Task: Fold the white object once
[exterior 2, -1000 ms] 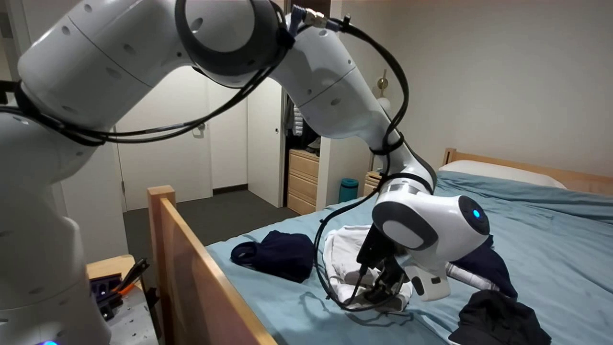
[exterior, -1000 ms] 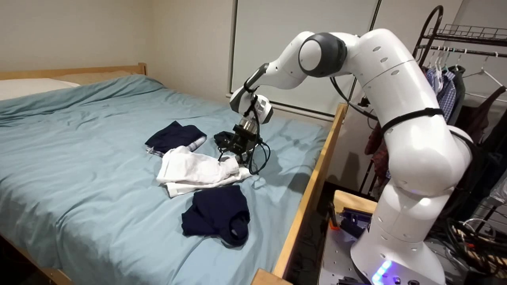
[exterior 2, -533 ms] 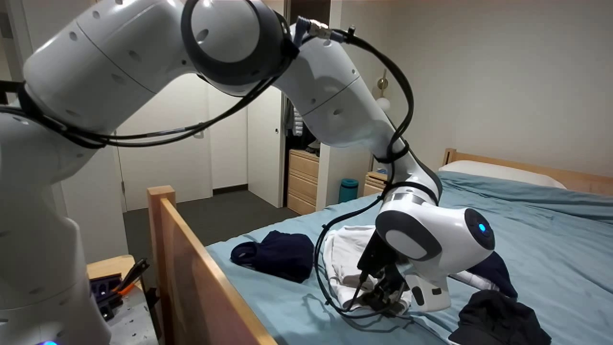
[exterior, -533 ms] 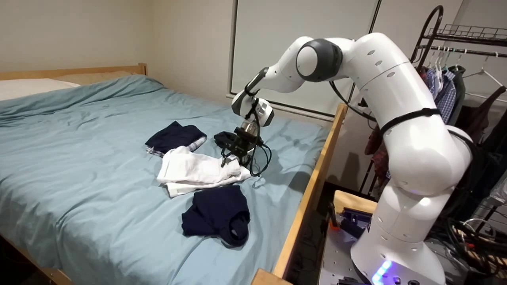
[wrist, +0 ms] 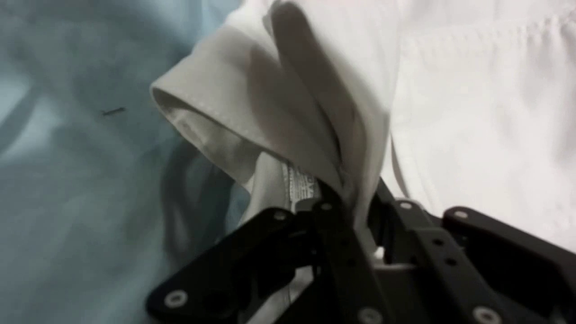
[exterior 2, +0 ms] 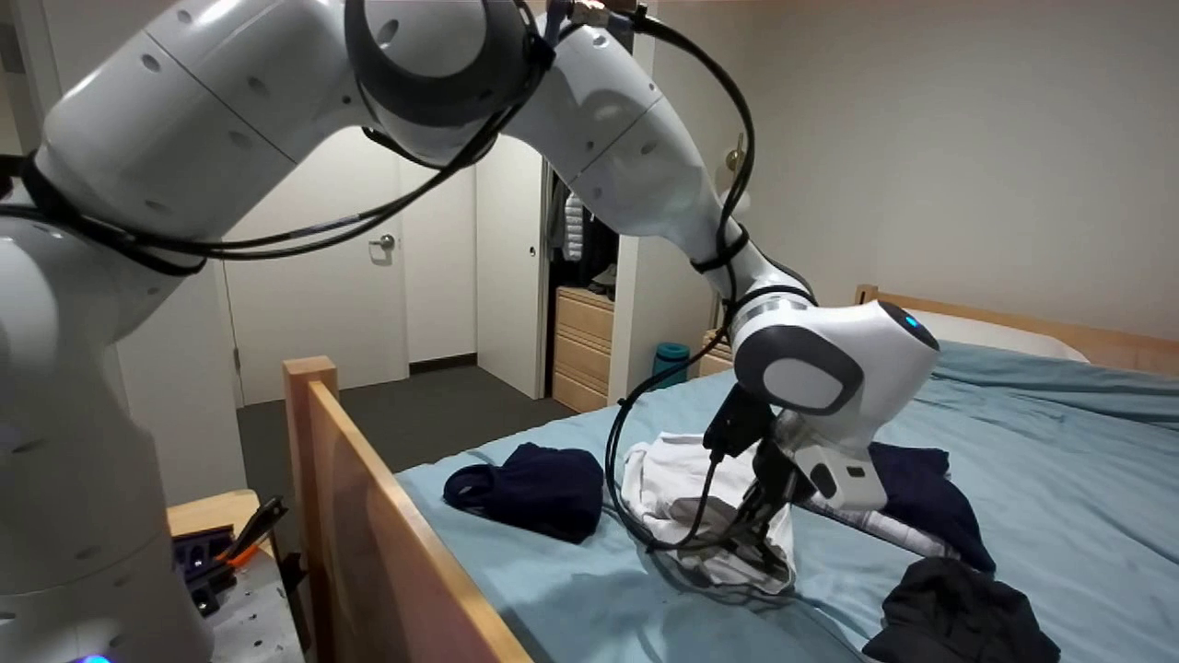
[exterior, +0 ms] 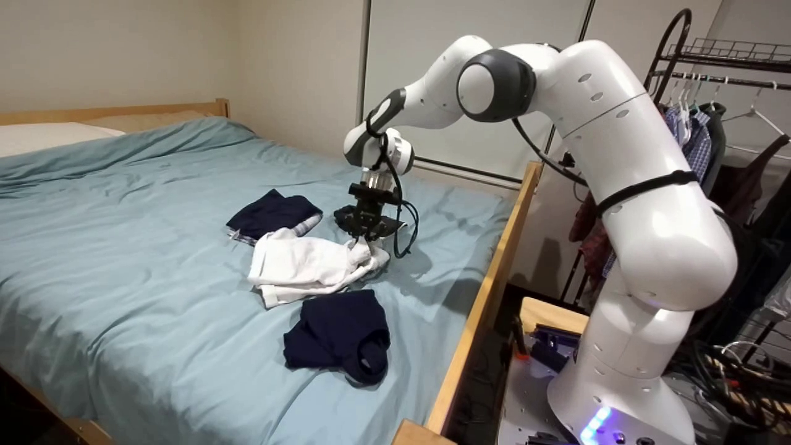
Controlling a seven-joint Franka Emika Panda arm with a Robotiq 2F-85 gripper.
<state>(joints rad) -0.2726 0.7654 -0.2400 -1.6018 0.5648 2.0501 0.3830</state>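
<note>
The gripper (wrist: 353,202) now grips a pinch of the white cloth (exterior: 300,262) and has raised that end, so the fold seems just begun.

The robot arm (exterior: 636,154) is glossy white and rounded, with dark-grey joint bands (exterior: 513,83) and small oval caps (exterior: 597,97). Black straps (exterior 2: 720,256) hold black cables (exterior 2: 747,133); a blue light strip (exterior: 595,425) glows on the base (exterior: 624,395). The gripper (wrist: 355,202) is black with silvery screws (wrist: 176,298).
</note>
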